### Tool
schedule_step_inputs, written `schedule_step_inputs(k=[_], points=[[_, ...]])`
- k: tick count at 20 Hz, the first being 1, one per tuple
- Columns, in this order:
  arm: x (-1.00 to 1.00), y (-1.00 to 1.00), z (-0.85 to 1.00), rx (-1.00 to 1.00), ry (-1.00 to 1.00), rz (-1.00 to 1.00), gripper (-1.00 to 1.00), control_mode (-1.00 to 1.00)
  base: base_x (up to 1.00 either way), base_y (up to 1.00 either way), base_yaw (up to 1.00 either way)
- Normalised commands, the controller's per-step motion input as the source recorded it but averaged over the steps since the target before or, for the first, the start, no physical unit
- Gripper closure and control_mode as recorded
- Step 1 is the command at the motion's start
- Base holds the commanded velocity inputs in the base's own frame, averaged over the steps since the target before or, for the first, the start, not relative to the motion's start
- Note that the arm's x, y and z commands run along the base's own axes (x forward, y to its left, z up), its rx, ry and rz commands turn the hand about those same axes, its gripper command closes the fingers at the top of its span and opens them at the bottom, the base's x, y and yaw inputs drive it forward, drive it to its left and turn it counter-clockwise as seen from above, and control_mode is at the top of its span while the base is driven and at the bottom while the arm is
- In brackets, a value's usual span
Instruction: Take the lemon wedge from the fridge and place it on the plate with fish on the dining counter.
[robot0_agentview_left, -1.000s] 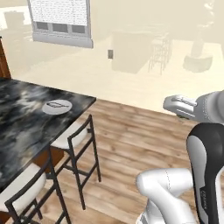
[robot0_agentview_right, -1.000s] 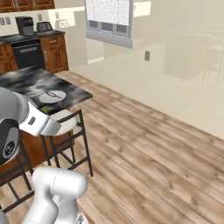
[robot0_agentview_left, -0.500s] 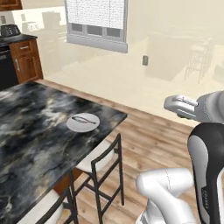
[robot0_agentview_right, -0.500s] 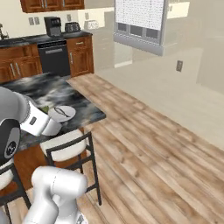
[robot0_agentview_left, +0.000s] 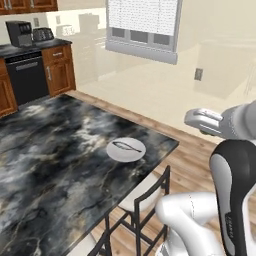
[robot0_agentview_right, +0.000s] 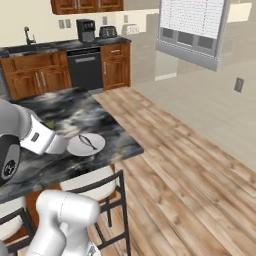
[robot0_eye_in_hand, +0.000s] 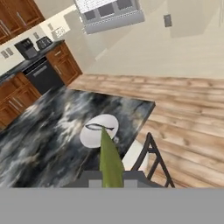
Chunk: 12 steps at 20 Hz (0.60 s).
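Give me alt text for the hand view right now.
A yellowish-green lemon wedge pinched in the shut jaws juts up toward a pale plate with a dark fish on the black marble dining counter. Wooden floor lies beyond.

Counter (robot0_agentview_left: 55, 170) bare around plate (robot0_agentview_left: 126, 149) near its right edge; open floor beyond, chair (robot0_agentview_left: 145, 200) tucked under that edge.

both base views and nearer hand view over the plate (robot0_agentview_left: 126, 149) on marble counter (robot0_agentview_left: 55, 165)
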Motion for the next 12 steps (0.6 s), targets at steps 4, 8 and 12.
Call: schedule_step_inputs(k=[4,8,12], points=[[0.50,0.05,-0.28,0.00,0.18,0.15,1.00,-1.00,0.42,0.31,0.18],[1.00,0.00,-0.48,0.00,0.37,0.26,1.00,-1.00,0.00,0.00,0.00],[1.00,0.01,-0.51,0.00,0.52,0.18,1.00,-1.00,0.00,0.00,0.00]])
